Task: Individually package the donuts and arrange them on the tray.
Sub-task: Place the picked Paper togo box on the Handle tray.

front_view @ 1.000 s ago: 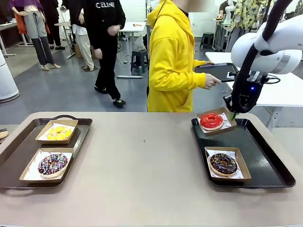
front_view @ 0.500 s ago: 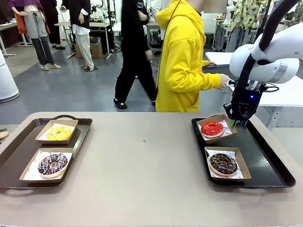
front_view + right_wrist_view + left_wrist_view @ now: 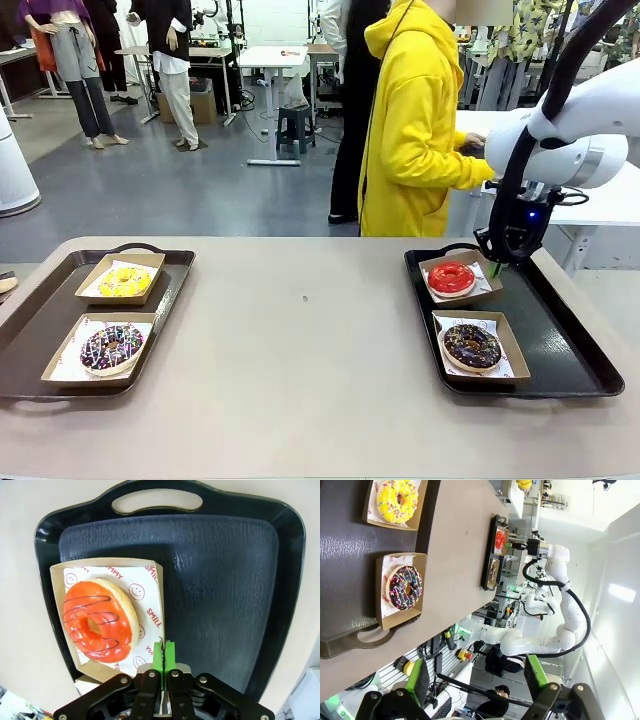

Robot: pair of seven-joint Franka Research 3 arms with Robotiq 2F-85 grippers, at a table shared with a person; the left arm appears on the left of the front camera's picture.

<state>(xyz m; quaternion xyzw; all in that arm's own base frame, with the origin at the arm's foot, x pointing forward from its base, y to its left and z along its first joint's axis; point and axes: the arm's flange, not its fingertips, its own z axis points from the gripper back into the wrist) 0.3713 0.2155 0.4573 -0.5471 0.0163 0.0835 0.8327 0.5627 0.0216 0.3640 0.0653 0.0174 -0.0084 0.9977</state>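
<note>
A: As our right arm bends down from the upper right, we see the right gripper (image 3: pixel 497 262) standing vertical over the far end of the right tray (image 3: pixel 560 345), fingers pointing straight down.

B: And we see those green pads pressed flat together, pinching the edge of the cardboard box (image 3: pixel 156 587) that carries the red-iced donut (image 3: pixel 100 621). The box sits in the tray's far corner, by the handle.

A: Nearer us on that same tray, we've got the dark chocolate donut (image 3: pixel 472 345) in its own box (image 3: pixel 510 345).

B: Over on the left tray (image 3: pixel 30 330), we count two more boxed ones: the yellow-iced donut (image 3: pixel 124 281) at the far end, the sprinkled chocolate donut (image 3: pixel 110 346) at the near end.

A: Our left gripper (image 3: pixel 477 675) hangs above that tray, jaws spread wide, nothing between them.

B: Behind the table, we note a person in a yellow hoodie (image 3: pixel 415 130), turned away.
</note>
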